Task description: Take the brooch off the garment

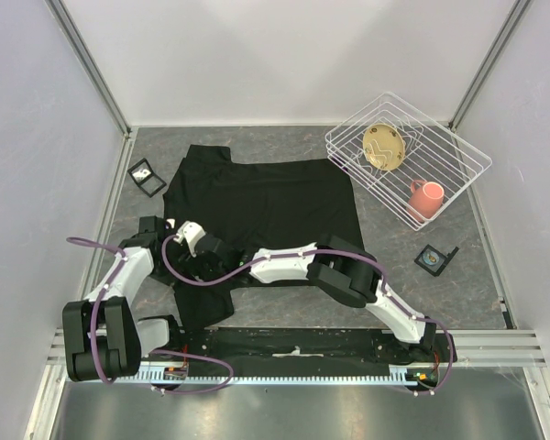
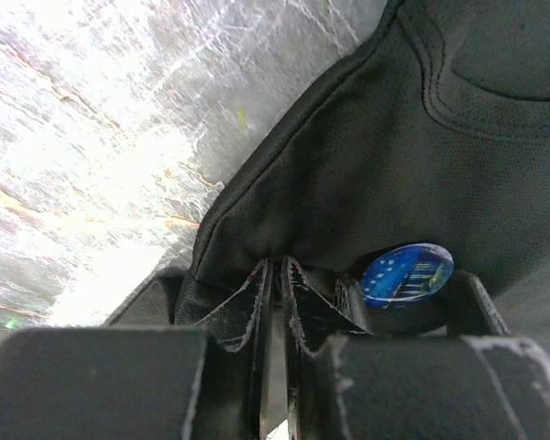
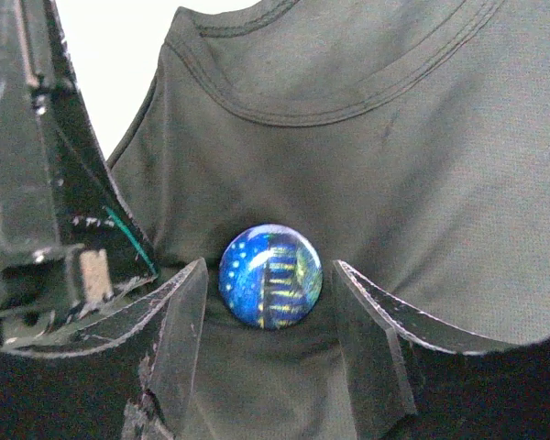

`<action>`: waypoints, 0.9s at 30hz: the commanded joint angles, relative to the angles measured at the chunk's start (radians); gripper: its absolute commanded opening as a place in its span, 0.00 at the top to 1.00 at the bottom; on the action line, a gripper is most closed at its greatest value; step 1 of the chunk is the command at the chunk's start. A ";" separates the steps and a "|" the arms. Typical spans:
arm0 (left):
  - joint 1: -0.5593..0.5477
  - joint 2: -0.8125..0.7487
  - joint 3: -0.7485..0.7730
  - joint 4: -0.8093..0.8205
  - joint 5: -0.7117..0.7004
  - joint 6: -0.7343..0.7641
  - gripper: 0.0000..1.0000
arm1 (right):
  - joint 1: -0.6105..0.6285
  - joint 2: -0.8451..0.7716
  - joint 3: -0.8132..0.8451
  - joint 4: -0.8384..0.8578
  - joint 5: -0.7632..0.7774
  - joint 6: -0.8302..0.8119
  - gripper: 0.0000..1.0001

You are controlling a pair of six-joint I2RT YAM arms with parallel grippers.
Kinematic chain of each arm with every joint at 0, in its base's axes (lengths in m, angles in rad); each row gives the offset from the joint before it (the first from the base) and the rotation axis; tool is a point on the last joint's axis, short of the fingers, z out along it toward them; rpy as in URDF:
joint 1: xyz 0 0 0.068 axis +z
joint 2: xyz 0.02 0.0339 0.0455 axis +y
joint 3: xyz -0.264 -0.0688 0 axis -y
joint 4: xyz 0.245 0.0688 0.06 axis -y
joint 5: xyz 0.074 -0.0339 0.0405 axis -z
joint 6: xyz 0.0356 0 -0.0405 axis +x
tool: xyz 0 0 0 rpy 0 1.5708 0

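Open right end effector [image 3: 270, 280] straddles the hard-looking round blue brooch [image 3: 270, 276] (grip its rim); left end effector [image 2: 277, 272], at nine o'clock, pinches the limp black T-shirt [image 3: 422, 165].

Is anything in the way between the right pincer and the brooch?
Nothing visible does. The right pincer stands open with a finger on each side of the brooch, only bare garment in the gaps. The left pincer is shut on the garment off to one side.

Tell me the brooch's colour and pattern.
Blue brooch with yellow-green dots and stripes; the right wrist view shows it best.
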State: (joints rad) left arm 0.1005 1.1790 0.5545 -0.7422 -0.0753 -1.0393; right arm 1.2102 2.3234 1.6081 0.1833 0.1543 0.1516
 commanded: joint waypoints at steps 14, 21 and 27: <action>0.002 -0.130 0.090 -0.048 -0.041 -0.027 0.76 | 0.015 -0.053 0.010 0.013 -0.052 -0.006 0.57; 0.022 0.028 0.071 0.039 -0.029 -0.008 0.81 | 0.015 -0.036 0.033 -0.016 -0.029 -0.018 0.53; 0.050 0.047 0.022 0.046 -0.049 -0.004 0.82 | 0.015 -0.050 0.039 -0.030 -0.015 -0.035 0.47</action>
State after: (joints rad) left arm 0.1307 1.2293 0.6006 -0.7204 -0.0963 -1.0492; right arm 1.2201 2.2925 1.6066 0.1482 0.1173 0.1410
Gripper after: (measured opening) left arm 0.190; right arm 0.517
